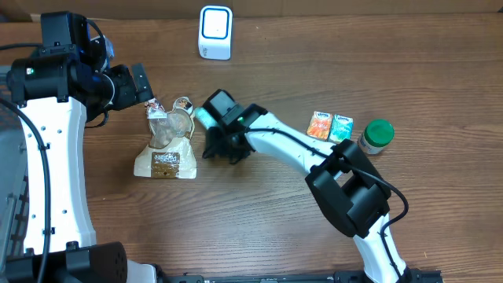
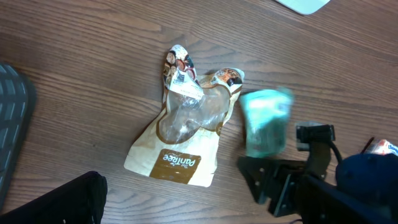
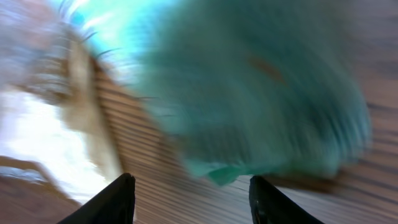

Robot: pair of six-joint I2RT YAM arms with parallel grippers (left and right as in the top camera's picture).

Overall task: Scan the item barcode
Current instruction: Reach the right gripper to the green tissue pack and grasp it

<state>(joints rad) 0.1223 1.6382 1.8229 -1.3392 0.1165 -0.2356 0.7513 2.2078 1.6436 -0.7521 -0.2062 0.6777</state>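
Two arms on this one, and only the right looks busy; the right gripper (image 3: 193, 196) has its jaws roughly half apart with bare wood showing between the tips, so as far as I can see it isn't pinching anything; the teal pack (image 2: 266, 121), which I take to be the item to scan, sits just past those tips and is smeared with blur in both wrist views, so whether it touches a finger I can't tell. It's near the middle of the table (image 1: 314, 63), just beside the brown snack bag (image 2: 180, 140) and well apart from the white scanner (image 1: 215, 31) at the far edge; my guess is the barcode won't read from there, so the pack needs a proper grip first. The left gripper (image 1: 145, 85) is wide open and empty, hovering by the bag's top; probably parked to keep out of the way.
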